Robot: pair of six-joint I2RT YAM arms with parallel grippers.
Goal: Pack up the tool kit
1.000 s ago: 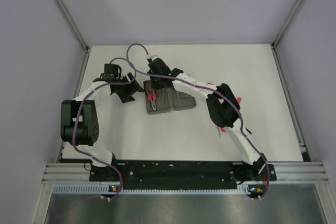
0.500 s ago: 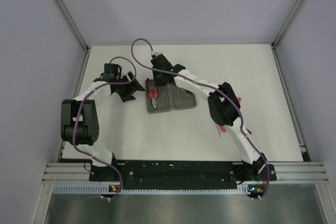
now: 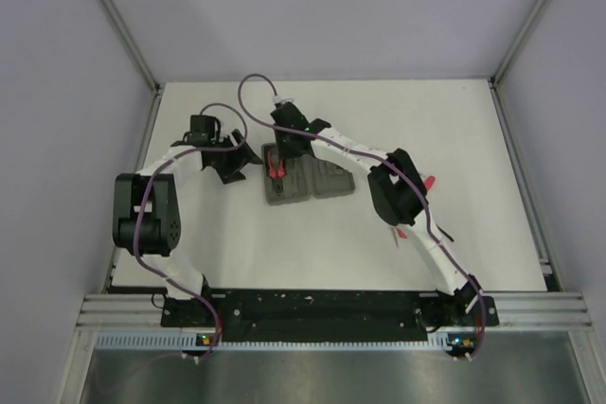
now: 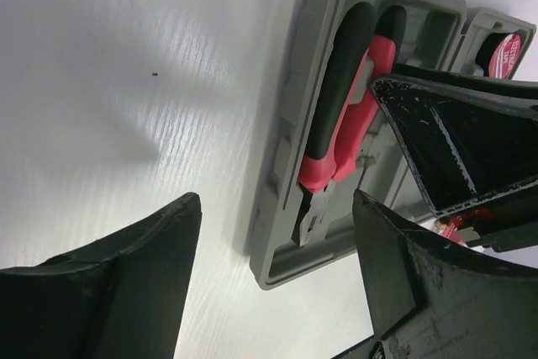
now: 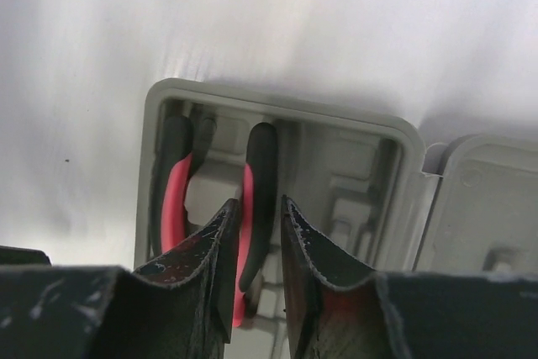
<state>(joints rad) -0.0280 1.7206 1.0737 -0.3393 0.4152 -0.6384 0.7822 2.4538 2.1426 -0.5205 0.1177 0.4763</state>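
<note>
Could drag the pliers out of their slot in the open case, mid-frame on the worktop — right gripper narrowly apart astride one handle, pinching or not unclear. Left gripper wide apart, empty, beside the case. Partly legible writing — "ELECTRICAL TAPE" on the tape roll.

Part of "ELECTRICAL TAPE" can be read in the left wrist view. The white lettering is seen on the red label of the tape roll in the far half of the grey case, and it can be partly made out.
</note>
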